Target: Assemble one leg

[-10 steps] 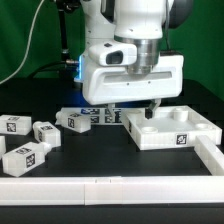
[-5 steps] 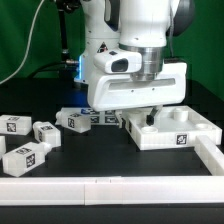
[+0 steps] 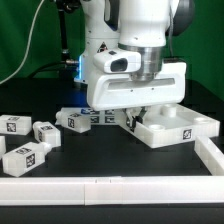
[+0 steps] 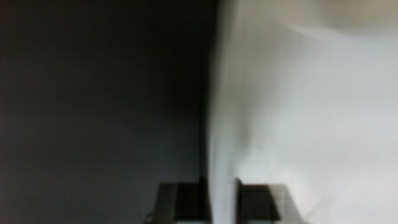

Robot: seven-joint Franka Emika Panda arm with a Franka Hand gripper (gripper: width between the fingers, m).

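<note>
A: Gripper [image 3: 136, 116] clamped on tray [image 3: 168, 134] wall, fingers [image 4: 180, 203] either side of it. Black table [image 3: 110, 160], green curtain [image 3: 30, 40] behind.
B: Change?
A: Tray skewed since 0.5 s ago. Arm vertical, wrist down.
B: Leg?
A: Nearest leg [image 3: 72, 120] lies on table, well clear of gripper, toward the exterior view's left.

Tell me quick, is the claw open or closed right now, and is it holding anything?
Claw: closed on a wall of the white tray piece, seen pinched between its fingers in the wrist view.
</note>
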